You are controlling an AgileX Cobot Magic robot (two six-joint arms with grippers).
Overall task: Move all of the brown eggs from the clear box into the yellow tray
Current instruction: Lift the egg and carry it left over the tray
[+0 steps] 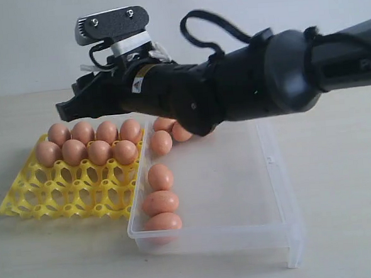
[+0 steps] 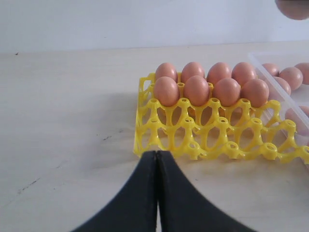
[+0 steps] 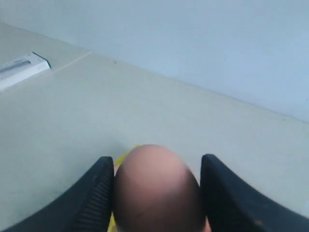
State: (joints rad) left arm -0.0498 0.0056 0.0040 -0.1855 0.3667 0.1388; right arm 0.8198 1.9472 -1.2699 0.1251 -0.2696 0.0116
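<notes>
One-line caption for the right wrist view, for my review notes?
Right gripper closed on a brown egg, held over the pale table.

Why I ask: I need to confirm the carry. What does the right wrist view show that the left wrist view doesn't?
Only right wrist: both fingers of the right gripper clamped on a brown egg.
Only left wrist: the shut left gripper, eight eggs seated in the yellow tray, and a corner of the clear box.
Both: the held egg, the pale table and some tray yellow.
</notes>
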